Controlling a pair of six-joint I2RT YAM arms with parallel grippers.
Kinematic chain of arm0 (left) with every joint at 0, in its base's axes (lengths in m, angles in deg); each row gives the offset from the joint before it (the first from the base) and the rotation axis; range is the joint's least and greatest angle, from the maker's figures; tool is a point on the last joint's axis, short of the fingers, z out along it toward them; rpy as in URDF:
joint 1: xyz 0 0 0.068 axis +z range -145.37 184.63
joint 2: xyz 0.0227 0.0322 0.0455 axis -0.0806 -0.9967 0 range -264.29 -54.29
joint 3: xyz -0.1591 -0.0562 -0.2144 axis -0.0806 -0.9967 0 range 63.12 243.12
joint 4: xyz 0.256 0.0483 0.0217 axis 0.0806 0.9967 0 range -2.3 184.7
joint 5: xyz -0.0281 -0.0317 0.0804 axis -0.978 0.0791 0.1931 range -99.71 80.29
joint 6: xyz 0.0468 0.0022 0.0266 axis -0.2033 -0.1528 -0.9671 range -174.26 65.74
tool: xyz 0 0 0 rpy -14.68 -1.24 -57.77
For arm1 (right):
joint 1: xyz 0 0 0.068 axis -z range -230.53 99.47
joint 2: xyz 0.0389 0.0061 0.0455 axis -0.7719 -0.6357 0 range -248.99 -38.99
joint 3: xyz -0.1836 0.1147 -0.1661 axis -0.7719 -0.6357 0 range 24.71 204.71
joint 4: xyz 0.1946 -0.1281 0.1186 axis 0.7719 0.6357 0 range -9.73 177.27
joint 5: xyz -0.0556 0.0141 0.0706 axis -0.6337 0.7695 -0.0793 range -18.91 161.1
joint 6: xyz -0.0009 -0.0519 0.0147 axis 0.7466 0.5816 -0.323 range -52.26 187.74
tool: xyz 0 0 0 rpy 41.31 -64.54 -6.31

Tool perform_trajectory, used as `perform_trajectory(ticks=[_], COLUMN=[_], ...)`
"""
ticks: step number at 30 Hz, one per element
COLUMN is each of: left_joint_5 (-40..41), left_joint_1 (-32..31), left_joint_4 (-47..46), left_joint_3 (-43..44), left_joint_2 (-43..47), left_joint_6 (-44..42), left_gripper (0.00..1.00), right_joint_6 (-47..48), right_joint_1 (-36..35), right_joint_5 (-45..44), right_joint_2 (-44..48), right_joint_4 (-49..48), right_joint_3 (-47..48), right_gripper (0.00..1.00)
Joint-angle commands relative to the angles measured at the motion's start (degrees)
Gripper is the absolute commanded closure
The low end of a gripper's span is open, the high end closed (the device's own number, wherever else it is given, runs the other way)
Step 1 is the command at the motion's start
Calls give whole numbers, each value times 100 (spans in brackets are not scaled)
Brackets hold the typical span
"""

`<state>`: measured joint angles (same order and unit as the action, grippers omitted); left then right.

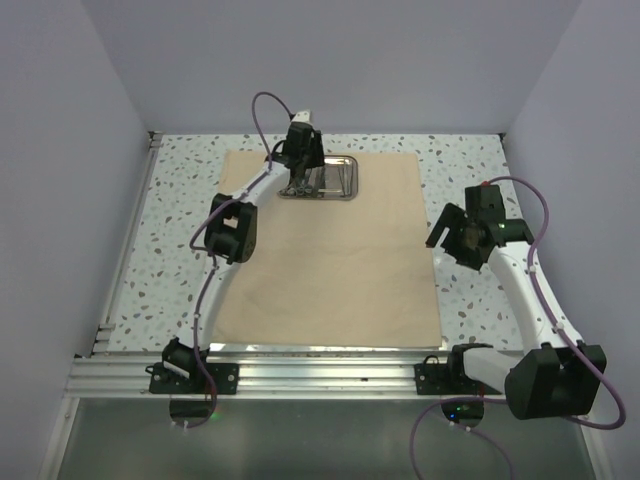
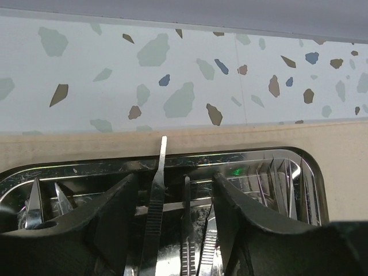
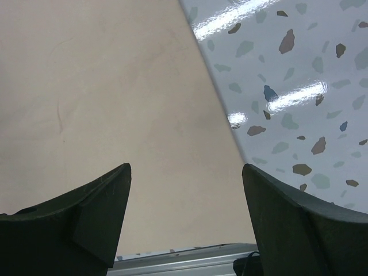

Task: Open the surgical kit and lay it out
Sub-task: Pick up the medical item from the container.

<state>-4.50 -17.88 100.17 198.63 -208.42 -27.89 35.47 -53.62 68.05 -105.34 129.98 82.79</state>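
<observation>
On the bench (image 1: 180, 200), flat: beige cloth wrap (image 1: 330, 250), with steel tray (image 1: 351, 178) at its far edge. Over the tray: left gripper (image 2: 174, 178), fingers (image 2: 109, 218) apart astride tweezers (image 2: 160, 172) and other slim instruments (image 2: 186, 201), clamping none; lower ends hidden behind the fingers, count unclear. Over the wrap's right edge: right gripper (image 3: 186, 167), spread wide, empty.

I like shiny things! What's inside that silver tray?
Thin metal tools lie in the tray: tweezers and a few other slim pieces. The left gripper covers the far left part, so the rest cannot be seen.
</observation>
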Motion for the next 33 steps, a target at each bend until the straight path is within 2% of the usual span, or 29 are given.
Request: perform_trajectory(ticks=[1, 6, 10, 13, 26, 31, 33], left_joint_5=[305, 392, 428, 524, 885, 929, 990], left_joint_1=[18, 18, 18, 18, -123, -167, -202], left_joint_4=[-386, -342, -236, -105, 668, 1222, 1328], left_joint_3=[301, 337, 337, 328, 407, 407, 267], left_joint_2=[-83, -197, -250, -241, -127, -179, -144], left_joint_6=[-61, -141, -211, -342, -1222, -1406, -1477], left_gripper=[43, 43, 51, 54, 57, 67, 76], right_joint_6=[133, 142, 133, 107, 63, 63, 89], right_joint_1=[-25, -25, -25, -33, -16, -25, -16], right_joint_5=[-11, 23, 76, 111, 278, 287, 287], right_joint_2=[96, -27, -142, -221, -37, 174, 262], right_joint_4=[82, 21, -58, -111, -269, -234, -208], right_joint_3=[1, -43, -52, -25, -236, -333, -350], right_gripper=[18, 18, 18, 18, 18, 18, 18])
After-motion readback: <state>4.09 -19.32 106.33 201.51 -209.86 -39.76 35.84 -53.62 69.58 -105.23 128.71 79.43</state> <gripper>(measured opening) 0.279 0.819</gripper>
